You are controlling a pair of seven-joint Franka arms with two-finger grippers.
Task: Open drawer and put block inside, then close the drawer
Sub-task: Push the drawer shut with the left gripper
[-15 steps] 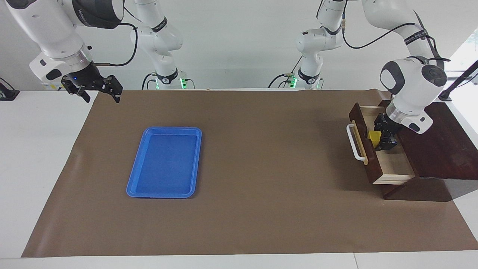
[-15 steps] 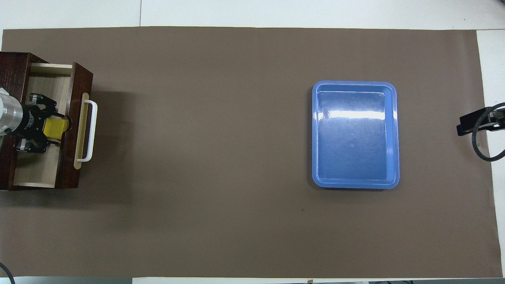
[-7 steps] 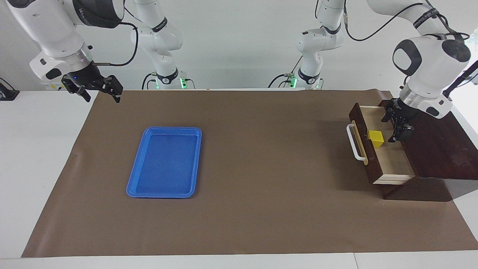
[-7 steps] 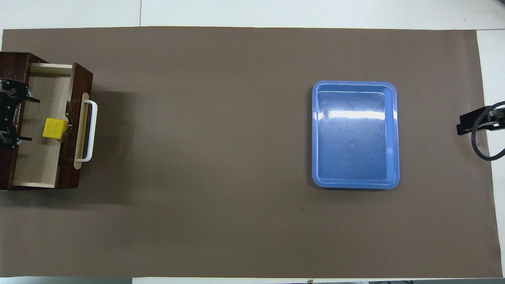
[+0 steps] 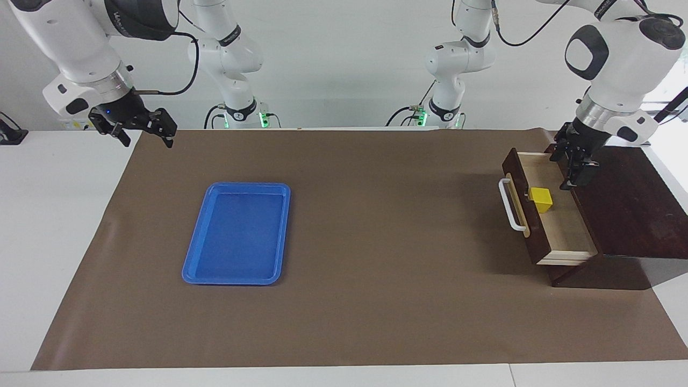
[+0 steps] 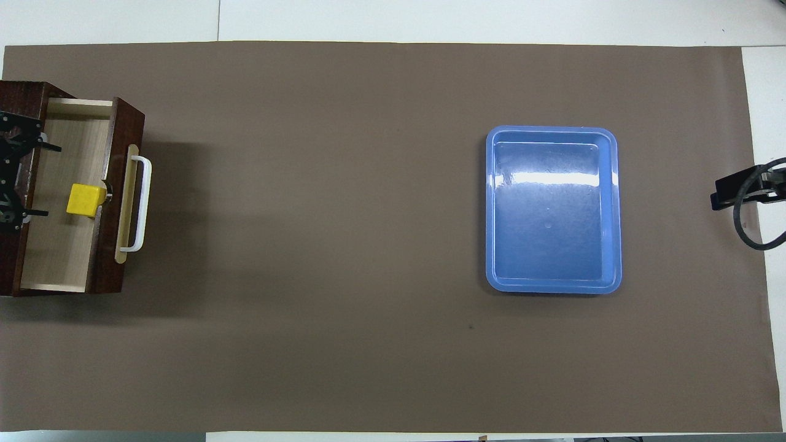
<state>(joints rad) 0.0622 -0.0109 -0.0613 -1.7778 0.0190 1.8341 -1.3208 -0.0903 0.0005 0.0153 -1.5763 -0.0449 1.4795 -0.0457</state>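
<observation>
One yellow block (image 5: pixel 540 199) sits in the open drawer (image 5: pixel 564 228), left gripper (image 5: pixel 574 165) spread empty above

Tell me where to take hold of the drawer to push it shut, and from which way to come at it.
Judging by its pose, take the drawer by its white bar handle, which stands clear of the front panel, or press flat on that panel. Come from the open mat in front of it, pushing toward the box. The left gripper, open over the drawer, is closest; the block already lies inside.
</observation>
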